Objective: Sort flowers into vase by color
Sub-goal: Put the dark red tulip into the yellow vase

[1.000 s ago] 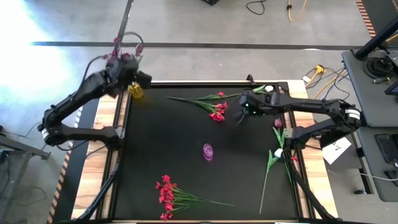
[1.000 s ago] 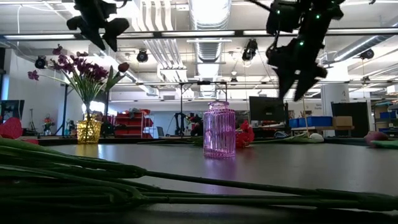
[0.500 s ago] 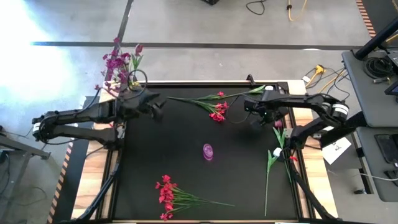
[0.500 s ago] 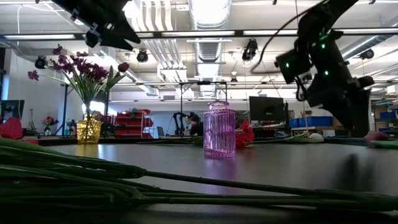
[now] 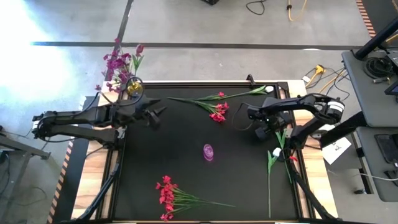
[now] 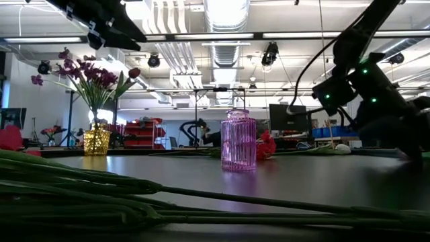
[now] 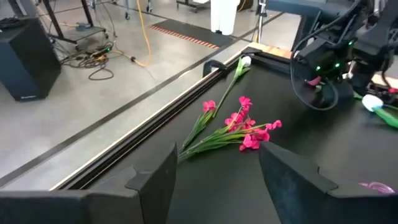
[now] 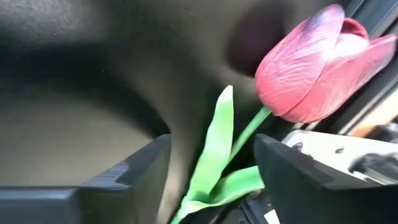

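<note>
Overhead strip glare; blurred foreground stems [image 6: 134,202]

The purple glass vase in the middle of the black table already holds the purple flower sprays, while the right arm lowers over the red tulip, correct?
Not quite. The purple glass vase stands empty in the middle of the black table; the purple flower sprays sit in the yellow glass vase at the far left corner, as the high and low views show. The right gripper is indeed over the red tulip.

Black table [image 5: 186,168] — flowers [image 5: 169,196], vases [image 5: 208,152]
</note>
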Controlling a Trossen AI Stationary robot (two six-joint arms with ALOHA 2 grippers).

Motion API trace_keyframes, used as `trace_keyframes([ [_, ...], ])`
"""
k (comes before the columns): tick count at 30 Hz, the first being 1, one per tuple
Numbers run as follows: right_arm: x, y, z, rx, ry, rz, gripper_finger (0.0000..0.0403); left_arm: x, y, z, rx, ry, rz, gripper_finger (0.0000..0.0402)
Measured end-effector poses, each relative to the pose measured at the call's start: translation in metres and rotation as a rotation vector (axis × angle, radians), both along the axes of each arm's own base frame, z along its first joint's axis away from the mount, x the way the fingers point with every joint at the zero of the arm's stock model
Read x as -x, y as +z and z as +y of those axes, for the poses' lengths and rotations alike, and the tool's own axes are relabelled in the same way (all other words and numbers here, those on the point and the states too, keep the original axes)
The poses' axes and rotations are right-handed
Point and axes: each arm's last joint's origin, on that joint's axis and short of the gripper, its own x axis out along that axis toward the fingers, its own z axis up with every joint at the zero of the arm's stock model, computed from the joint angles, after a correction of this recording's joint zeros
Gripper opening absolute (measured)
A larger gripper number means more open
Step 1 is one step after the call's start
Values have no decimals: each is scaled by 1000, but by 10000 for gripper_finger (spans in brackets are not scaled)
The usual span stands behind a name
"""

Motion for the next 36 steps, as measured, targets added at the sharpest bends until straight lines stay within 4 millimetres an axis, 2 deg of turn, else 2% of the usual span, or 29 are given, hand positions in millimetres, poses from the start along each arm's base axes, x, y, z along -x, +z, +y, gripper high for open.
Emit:
trace_keyframes([
  [6, 8, -3, -8, -8, -26, -4, 151, 5, 3, -1, -1, -1, -25, 211],
  [10, 10, -3, -12, -14, 16, -20, 100, 6, 5, -3, 14, -52, -39, 211],
  [16, 1, 7, -22, 128, 82, -75, 18, 10, 8, -11, 17, -141, -54, 211],
  [18, -9, 17, -29, 224, 78, -158, 14, 11, 9, -13, 11, -155, -55, 211],
  [21, -19, 35, -28, 280, 100, -250, 13, 12, 8, -15, 3, -173, -50, 211],
  [25, -40, 62, -28, 366, 152, -486, 13, 12, 5, -15, 1, -177, -41, 211],
  [31, -57, 75, -25, 393, 281, -724, 13, 4, 0, -15, -3, -176, -64, 211],
  [36, -83, 92, -16, 513, 433, -971, 13, -9, -13, -16, -25, -225, -164, 211],
])
